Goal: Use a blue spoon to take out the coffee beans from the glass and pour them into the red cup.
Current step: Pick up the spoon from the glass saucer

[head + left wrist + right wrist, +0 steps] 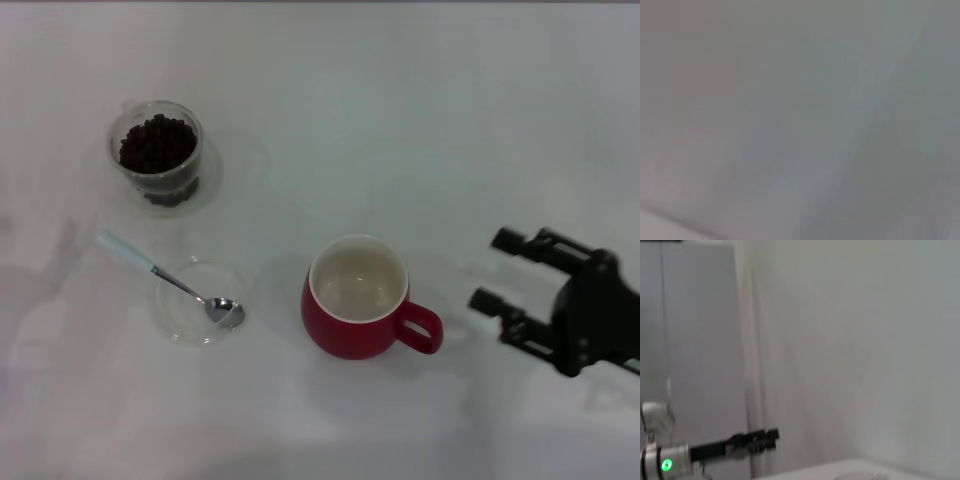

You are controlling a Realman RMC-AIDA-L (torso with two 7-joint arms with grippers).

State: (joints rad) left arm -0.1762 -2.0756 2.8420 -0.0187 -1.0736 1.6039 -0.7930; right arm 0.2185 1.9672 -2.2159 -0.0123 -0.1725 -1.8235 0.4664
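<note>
In the head view the glass stands at the far left, filled with dark coffee beans. The blue spoon lies nearer, its metal bowl resting in a flat clear dish and its pale handle pointing out to the far left. The red cup stands in the middle, empty, its handle toward the right. My right gripper is open and empty, to the right of the cup and apart from it. My left arm shows only in the right wrist view, far off, with its black gripper.
The white table carries everything. The left wrist view shows only a blurred grey surface.
</note>
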